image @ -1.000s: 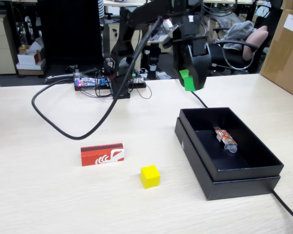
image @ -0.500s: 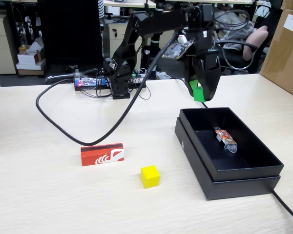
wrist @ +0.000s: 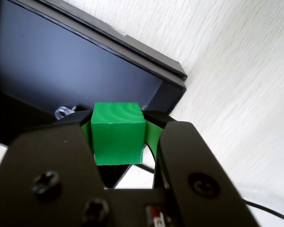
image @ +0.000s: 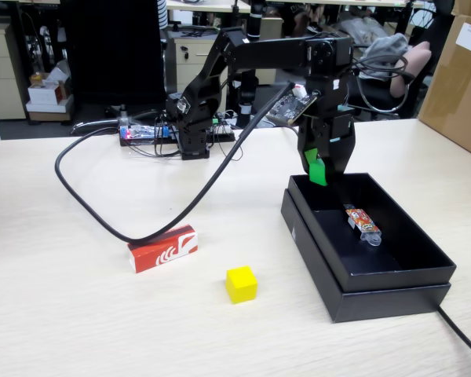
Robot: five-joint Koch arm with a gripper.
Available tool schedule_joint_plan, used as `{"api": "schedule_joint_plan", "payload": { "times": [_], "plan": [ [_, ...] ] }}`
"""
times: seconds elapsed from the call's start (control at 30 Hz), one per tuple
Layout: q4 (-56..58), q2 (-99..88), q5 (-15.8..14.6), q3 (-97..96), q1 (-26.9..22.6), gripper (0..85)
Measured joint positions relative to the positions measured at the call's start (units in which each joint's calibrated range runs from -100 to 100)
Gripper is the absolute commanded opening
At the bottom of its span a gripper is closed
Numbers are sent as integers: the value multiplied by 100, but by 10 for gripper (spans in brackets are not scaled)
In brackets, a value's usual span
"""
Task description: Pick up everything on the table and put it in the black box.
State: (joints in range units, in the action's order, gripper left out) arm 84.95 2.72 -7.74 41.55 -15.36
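On the left of the fixed view you see the red packet (image: 162,248) lying flat on the pale wood-grain surface (image: 78,314), slightly skewed, with a loop of thick black cable (image: 133,232) touching or just behind its top edge. To its right and nearer the camera, the yellow cube (image: 241,283) sits alone on the surface, apart from both the packet and the box. Further right, your gripper (image: 320,169) hangs from the arm (image: 251,59) over the far left corner of the black box (image: 337,290), pointing down. In the wrist view the gripper (wrist: 119,124) is clamped on the green cube (wrist: 118,133), which sits squarely between the two jaws, above the box's dark floor and close to its corner wall (wrist: 173,82). Inside the box, toward its middle, lies a small colourful wrapped item (image: 362,222) with a clear end, resting on the floor of the box.
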Motion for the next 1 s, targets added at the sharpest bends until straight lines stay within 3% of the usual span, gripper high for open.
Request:
{"api": "schedule_joint_plan", "payload": {
  "times": [0.1,0.43,0.67,1.0],
  "plan": [
    [0,0,5,-18,0,339],
    [-16,-89,5,-174,44,372],
    [0,-1735,15,-174,171,374],
    [25,-2508,464,-164,1182,455]
  ]
}}
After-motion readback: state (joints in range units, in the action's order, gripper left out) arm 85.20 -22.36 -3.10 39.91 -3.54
